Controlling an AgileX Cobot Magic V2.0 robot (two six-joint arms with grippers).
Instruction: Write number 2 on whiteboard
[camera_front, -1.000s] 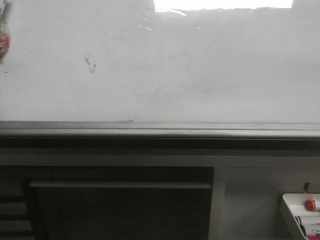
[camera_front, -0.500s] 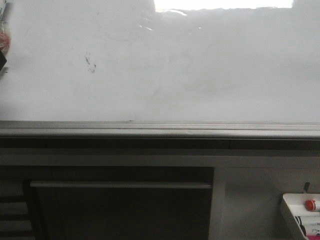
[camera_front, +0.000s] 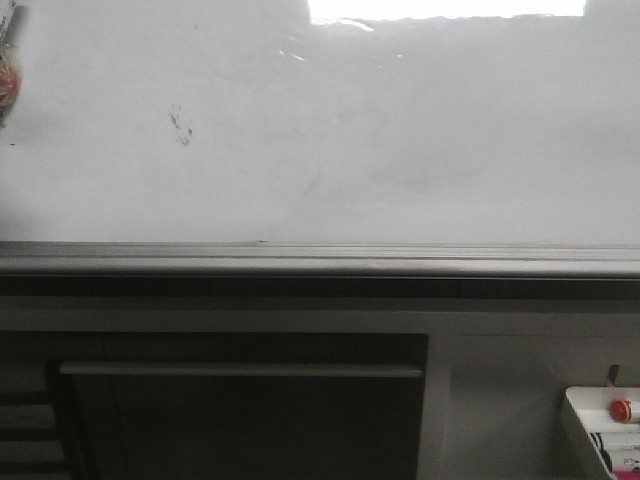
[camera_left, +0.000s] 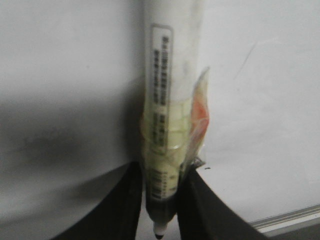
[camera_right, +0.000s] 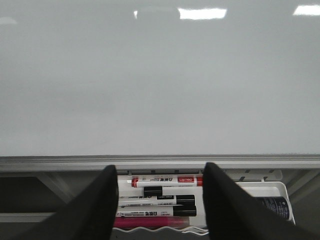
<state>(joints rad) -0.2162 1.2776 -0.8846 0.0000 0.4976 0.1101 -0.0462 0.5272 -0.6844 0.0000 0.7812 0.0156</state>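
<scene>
The whiteboard (camera_front: 400, 150) fills the front view above its grey rail (camera_front: 320, 260). It bears faint smears and a small cluster of dark specks (camera_front: 180, 125). No number 2 shows on it. My left gripper (camera_left: 161, 200) is shut on a white marker (camera_left: 170, 100) wrapped in yellowish and orange tape, its dark tip (camera_left: 160, 232) between the fingers, close to the board (camera_left: 60, 60). A sliver of that marker (camera_front: 7, 80) shows at the front view's far left edge. My right gripper (camera_right: 162, 200) is open and empty, low before the board (camera_right: 150, 75).
A small white tray (camera_front: 582, 430) with a red-capped item (camera_front: 622, 409) hangs at the lower right. In the right wrist view the tray (camera_right: 280, 187) holds a red marker (camera_right: 167, 181), black markers (camera_right: 160, 201) and a pink one (camera_right: 155, 221). A dark cabinet panel (camera_front: 240, 410) sits below the rail.
The marker sliver at the front view's left edge shifted slightly up and back down. The board surface is unchanged.
</scene>
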